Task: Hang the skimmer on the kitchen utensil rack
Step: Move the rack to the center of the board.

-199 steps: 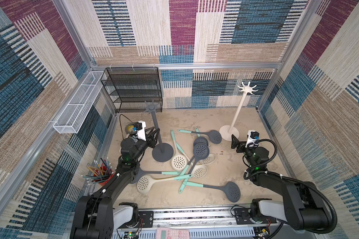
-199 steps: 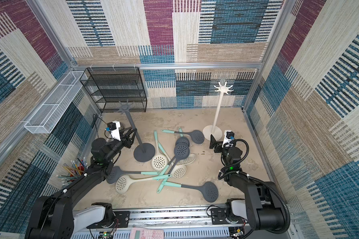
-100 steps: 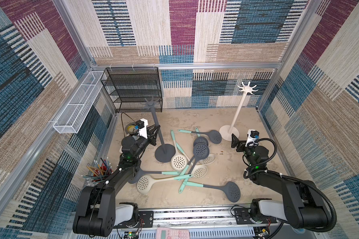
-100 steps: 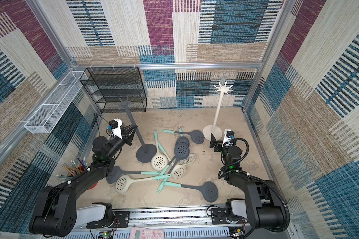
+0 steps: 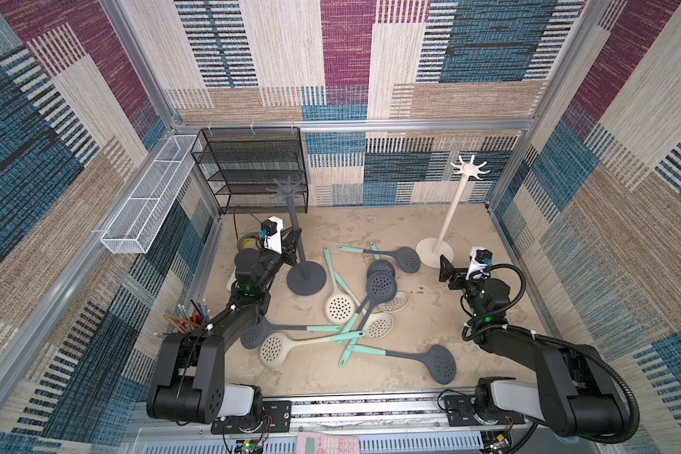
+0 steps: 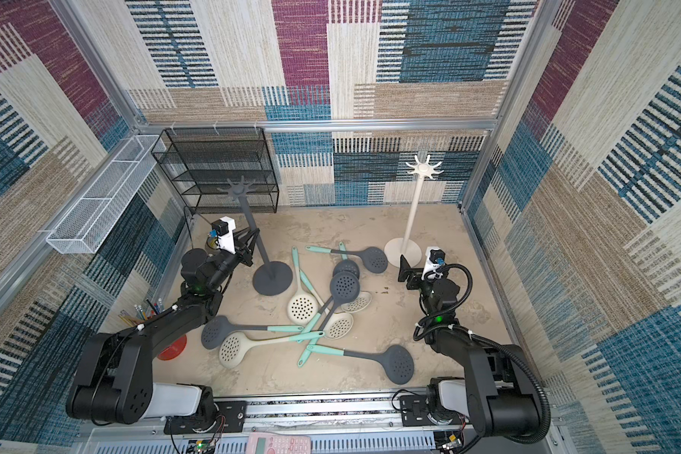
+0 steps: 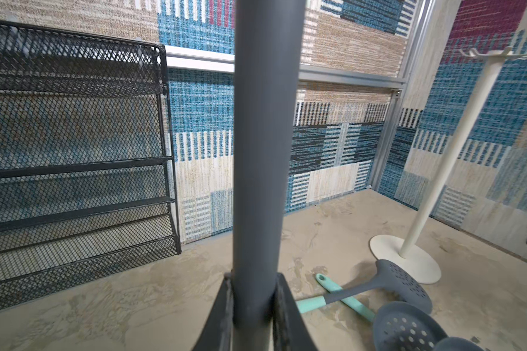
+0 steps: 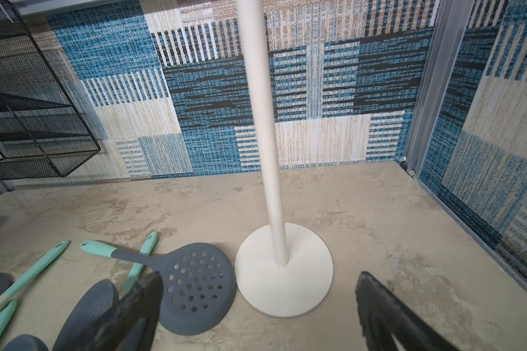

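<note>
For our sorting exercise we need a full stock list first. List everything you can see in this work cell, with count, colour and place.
grey-headed skimmers: five, grey with teal handles, mid-table
cream-headed skimmers: four, cream, tangled among them
grey rack: one, grey, left of the pile
white rack: one, white, back right
mesh shelf: one, black, back left
wire basket: one, white, left wall
pencils: a bunch, mixed colours, left edge
disc: one, red, front left
calculator: one, pink, front rail
left gripper: one, black, shut on the grey rack's pole
right gripper: one, black, open, facing the white rack
</note>
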Controlling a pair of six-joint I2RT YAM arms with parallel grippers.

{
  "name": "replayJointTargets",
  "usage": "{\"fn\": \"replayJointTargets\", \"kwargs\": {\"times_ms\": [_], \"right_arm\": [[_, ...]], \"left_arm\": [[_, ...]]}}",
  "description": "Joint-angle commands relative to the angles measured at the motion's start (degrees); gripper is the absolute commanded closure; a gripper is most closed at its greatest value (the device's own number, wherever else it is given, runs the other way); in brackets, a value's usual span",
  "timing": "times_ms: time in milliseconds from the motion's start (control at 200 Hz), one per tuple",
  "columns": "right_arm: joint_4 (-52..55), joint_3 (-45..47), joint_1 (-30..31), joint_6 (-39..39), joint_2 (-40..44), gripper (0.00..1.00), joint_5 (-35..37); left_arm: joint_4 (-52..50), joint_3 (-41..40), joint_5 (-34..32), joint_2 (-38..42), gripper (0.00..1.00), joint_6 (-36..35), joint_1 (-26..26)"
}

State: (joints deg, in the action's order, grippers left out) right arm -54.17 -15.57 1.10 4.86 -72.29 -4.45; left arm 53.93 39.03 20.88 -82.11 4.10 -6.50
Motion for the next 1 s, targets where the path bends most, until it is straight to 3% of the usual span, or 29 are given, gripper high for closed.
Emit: {"fn": "replayJointTargets", "kwargs": {"times_ms": [0, 336, 671, 786, 997], "right_arm": [[-1.9, -0.1, 0.0, 0.0, 0.1, 0.01, -0.1], [-1.2, -0.7, 0.0, -0.2, -0.4, 0.01, -0.5], [-1.1, -0.8, 0.0, -0.2, -0.5, 0.01, -0.7], [-0.1, -1.2, 0.2, -0.6, -0.5, 0.01, -0.4], [2.9, -2.0, 1.0, 2.3, 2.4, 0.01, -1.1]], "left_arm": [[10.5, 2.7, -3.3, -2.5, 0.98, -2.4, 0.3], [14.0, 10.6, -3.8, -13.1, 0.97, -1.9, 2.5], [14.4, 13.8, -3.2, -17.7, 0.95, -0.8, 4.5], [13.4, 13.4, -3.5, -17.0, 0.88, -0.3, 4.5], [5.2, 11.7, -4.4, -12.0, 0.62, 0.7, 4.3]]}}
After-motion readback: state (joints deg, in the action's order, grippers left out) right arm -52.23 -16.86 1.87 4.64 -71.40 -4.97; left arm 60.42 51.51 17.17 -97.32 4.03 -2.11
